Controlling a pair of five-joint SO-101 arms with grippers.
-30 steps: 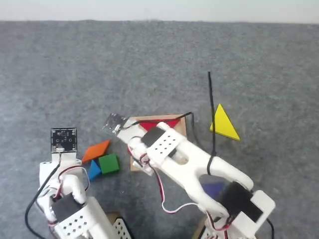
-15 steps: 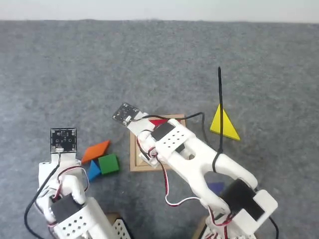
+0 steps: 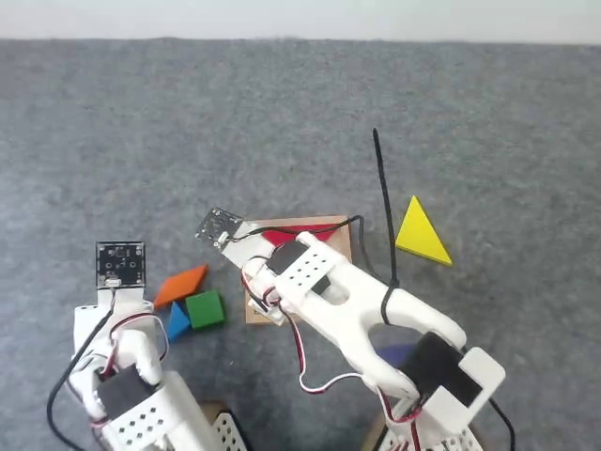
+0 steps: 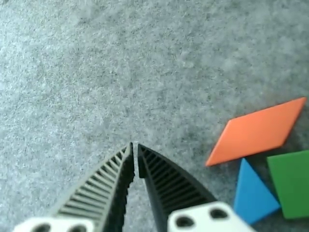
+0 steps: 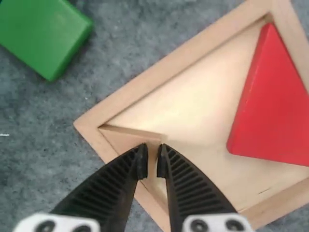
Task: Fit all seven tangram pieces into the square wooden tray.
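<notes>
- High view: The square wooden tray [image 3: 331, 225] lies mid-table, mostly covered by the right arm [image 3: 329, 287]. The red triangle [image 3: 282, 236] sits inside it against the far rim. The yellow triangle [image 3: 420, 232] lies on the grey carpet [image 3: 282, 113], apart from the tray's right edge. The orange parallelogram [image 3: 180, 284], green square [image 3: 205, 308] and blue triangle [image 3: 177, 321] cluster near the tray's left edge. A purple piece [image 3: 399, 355] shows partly under the right arm.
- Left wrist view: The left gripper [image 4: 135, 146] is closed and empty above the carpet. The orange parallelogram lies nearby, clear of its tips.
- Right wrist view: The right gripper [image 5: 148, 151] has its tips nearly together and holds a small wood-coloured triangle, above a tray corner. Uncovered tray floor separates it from the red triangle.
</notes>
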